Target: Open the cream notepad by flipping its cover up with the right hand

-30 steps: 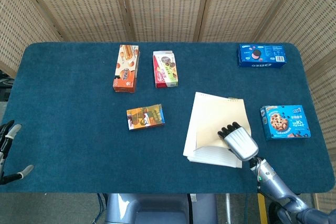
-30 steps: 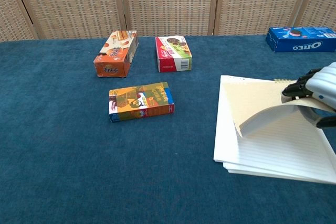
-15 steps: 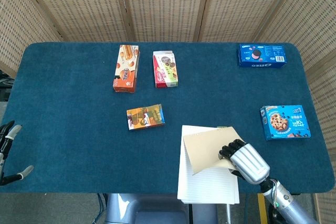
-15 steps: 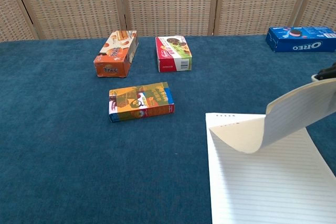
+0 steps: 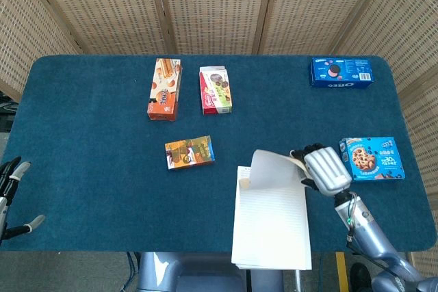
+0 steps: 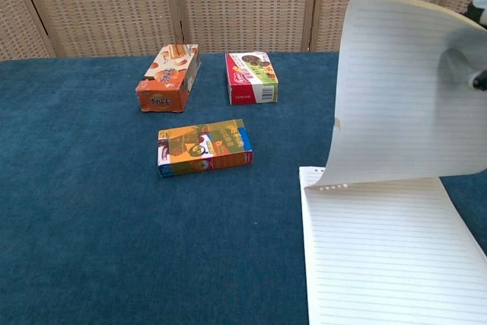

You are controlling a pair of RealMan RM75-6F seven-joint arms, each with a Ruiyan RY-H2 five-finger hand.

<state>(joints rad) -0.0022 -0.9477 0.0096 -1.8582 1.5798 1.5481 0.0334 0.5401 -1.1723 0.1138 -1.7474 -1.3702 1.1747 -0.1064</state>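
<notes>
Mid-flip: right robot hand point(image 5: 321, 167) pinching the cream notepad point(image 5: 270, 225) cover point(image 6: 411, 89), raised near upright over lined pages; next, probably carry past the binding, then release.

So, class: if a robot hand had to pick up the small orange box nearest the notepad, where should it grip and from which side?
Grip the orange box across its two long side faces, coming down from above. It lies flat on the table with its broad face up, so only the narrow sides offer opposing surfaces. Bare cloth lies on every side, and the notepad sits apart from it, leaving room for fingers.
</notes>
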